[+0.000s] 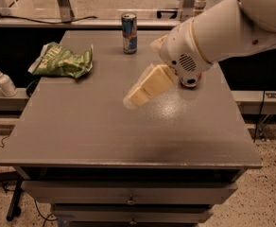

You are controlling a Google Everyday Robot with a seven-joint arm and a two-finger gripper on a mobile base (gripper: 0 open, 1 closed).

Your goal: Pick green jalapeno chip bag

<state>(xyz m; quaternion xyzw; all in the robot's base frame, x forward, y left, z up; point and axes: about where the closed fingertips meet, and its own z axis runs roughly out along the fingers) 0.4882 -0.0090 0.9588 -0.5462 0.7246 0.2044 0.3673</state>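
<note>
The bag [62, 60] lies crumpled on the far left part of the worktop [105, 141], close to the left edge and a little in from the back edge. You see it as a shiny light-green foil pack with white lettering and pale edges. It lies flat, with its longer side running across the view. Nothing touches it.

The worktop is a grey slab that fills most of the view, and its front half is bare. Beneath its front edge you can see drawer fronts [128, 193] with small handles.

The arm [223, 30] comes in from the upper right as a thick white casing. It narrows to a rounded wrist with a small vent grille, and hangs over the right half of the worktop.

From that wrist the gripper [133, 98] slants down and to the left. It is cream-coloured and hangs over the middle of the worktop. From this angle you cannot tell whether it is open or closed. It is well apart from the bag, which sits to its left and further back, with bare worktop between the two.

The can [129, 32] stands upright near the back edge, about midway across. It is blue and silver, to the right of the bag and apart from it, and just left of the wrist in the view.

Off the worktop, on a lower ledge at the far left, a small white pump bottle [4, 82] stands upright.
</note>
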